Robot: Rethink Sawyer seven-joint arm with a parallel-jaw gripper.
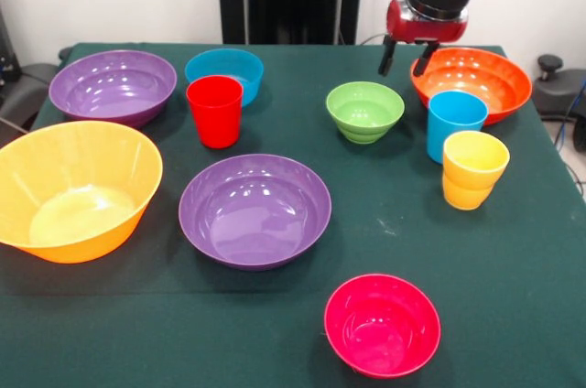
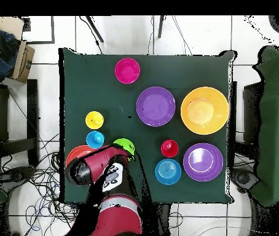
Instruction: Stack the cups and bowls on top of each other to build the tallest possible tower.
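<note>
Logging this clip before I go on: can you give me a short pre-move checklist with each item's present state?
1. End effector empty and open: ok, its fingers hang apart above the orange bowl.
2. Tower begun: not ok, except a yellow cup that seems nested in another.
3. Bowls upright: ok.
4. Red cup upright and free: ok.
5. Blue cup apart from the yellow one: cannot tell, they look very close.

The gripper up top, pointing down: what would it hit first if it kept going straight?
Probably the orange bowl. The gripper hangs open over that bowl's left rim, though depth is unclear, so it might just miss and meet the table.
</note>
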